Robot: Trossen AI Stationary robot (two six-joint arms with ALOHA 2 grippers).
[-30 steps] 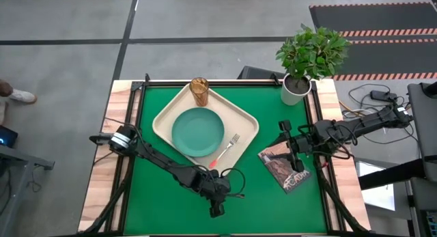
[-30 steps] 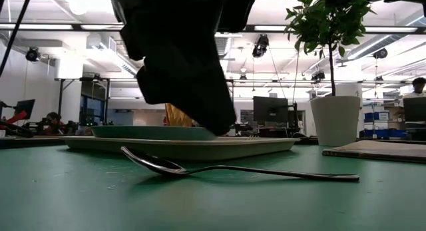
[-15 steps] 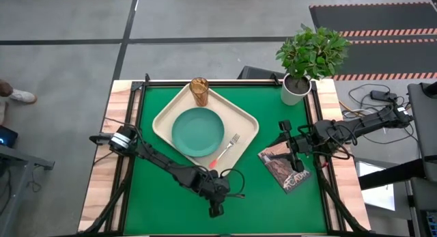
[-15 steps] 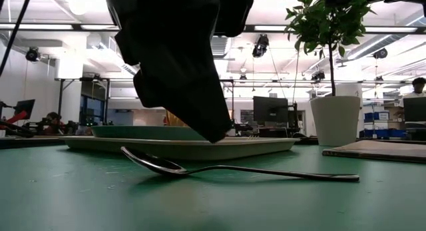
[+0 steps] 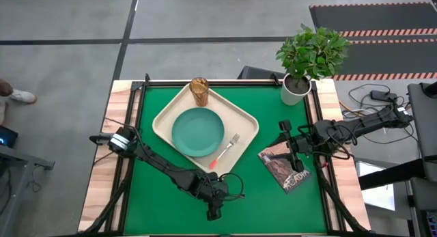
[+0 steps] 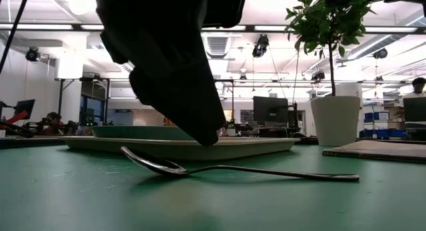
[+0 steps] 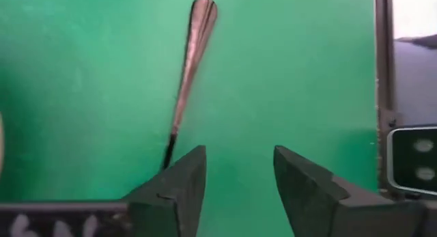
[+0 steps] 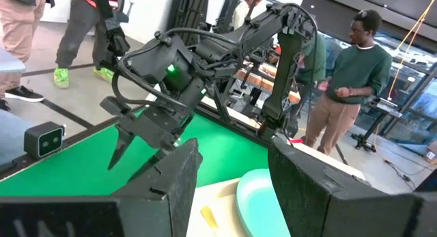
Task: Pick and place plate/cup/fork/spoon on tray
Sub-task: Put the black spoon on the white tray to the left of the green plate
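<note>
The dark spoon point(image 6: 233, 170) lies on the green mat near the table's front edge, its bowl down. In the left wrist view its handle point(image 7: 190, 66) runs out from beside one finger. My left gripper point(image 7: 235, 172) is open just above it point(image 6: 203, 128), touching nothing. My left arm hides the spoon in the high view point(image 5: 215, 211). The cream tray point(image 5: 162, 117) holds the teal plate point(image 5: 198, 131), the amber cup point(image 5: 199, 91) at its far corner, and the red-handled fork point(image 5: 225, 151) beside the plate. My right gripper point(image 8: 229, 169) is open and waits above the book point(image 5: 289, 143).
A picture-covered book point(image 5: 285, 170) lies to the right of the tray. A white pot with a plant point(image 5: 300, 80) stands at the far right corner. People point(image 8: 348, 93) stand in the room beyond the table. Bare green mat lies at the near left.
My left gripper has come down toward the spoon and a little toward the table's near edge, opening. The spoon has not moved.
</note>
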